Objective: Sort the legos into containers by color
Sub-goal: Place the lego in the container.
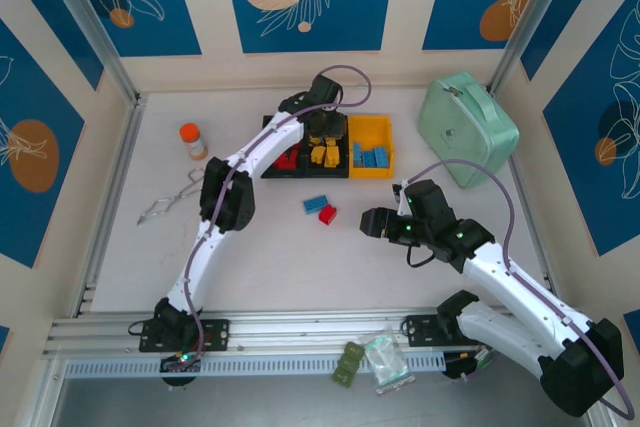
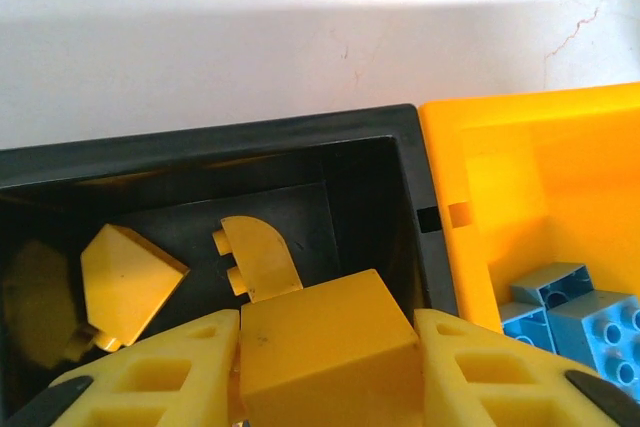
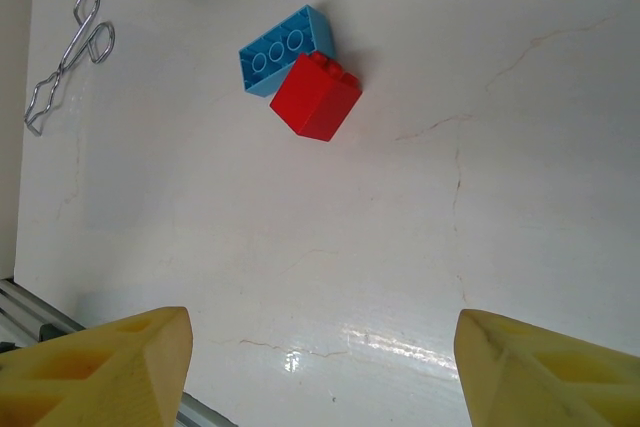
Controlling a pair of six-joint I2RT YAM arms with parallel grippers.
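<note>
Brick (image 2: pixel 328 332), yellow, clamped in left pincer (image 2: pixel 330 382) above black bin (image 2: pixel 250 142); right pincer (image 3: pixel 320 357) wide.

Yellow brick (image 2: pixel 328 342), black bin (image 2: pixel 372 197).

The containers (image 1: pixel 330 174) stand in a row near the middle of the far edge of the table (image 1: pixel 280 267), and legos (image 1: pixel 370 156) lie in each bin. The left gripper (image 2: pixel 327 367) hangs over the middle bin (image 2: pixel 300 162) with a held brick (image 2: pixel 330 332) between its fingers. Two loose bricks (image 1: pixel 321 209), touching each other, lie mid-table in front of the row. The right gripper (image 3: pixel 322 322) sits just right of them. The bottle (image 1: pixel 192 140) stands left of the row, with the tongs (image 1: pixel 170 199) in front of it. The case (image 1: pixel 467 127) occupies the far right corner.
</note>
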